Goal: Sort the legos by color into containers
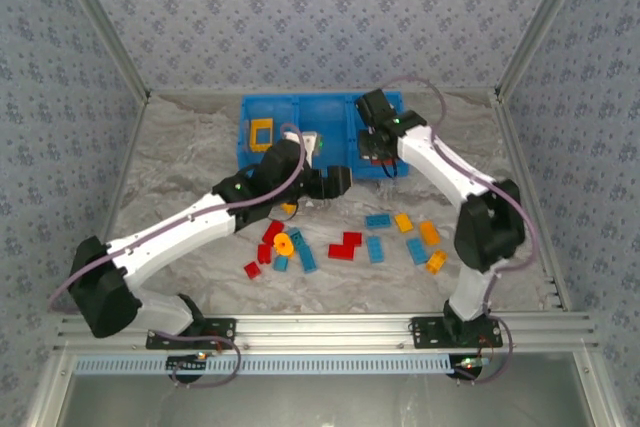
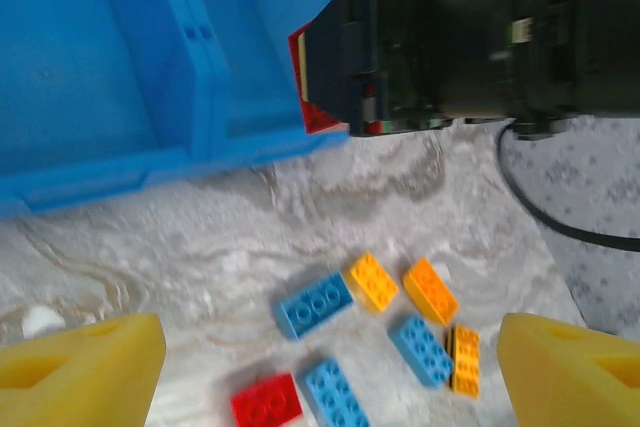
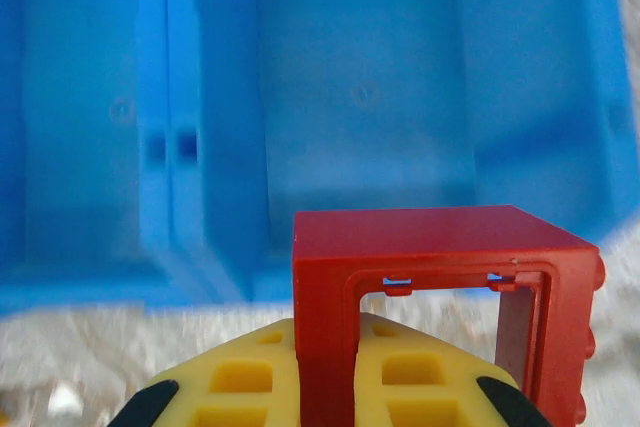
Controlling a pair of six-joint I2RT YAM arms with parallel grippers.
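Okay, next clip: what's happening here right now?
The right claw holds a red open-frame brick at the near edge of the blue bin's right compartment. The left claw hangs open and empty over loose bricks on the table. A yellow frame already sits in the left compartment.

From above and behind the arm bases, the fixed overhead camera looks down across the whole worktop, the blue bin at upper centre of its frame. The left wrist camera looks forward and down from close range, catching the bin's near wall at upper left and loose bricks at lower centre, both shared with the overhead view. The right wrist camera sits nearest of all, facing straight into the bin's compartments past a red frame brick.
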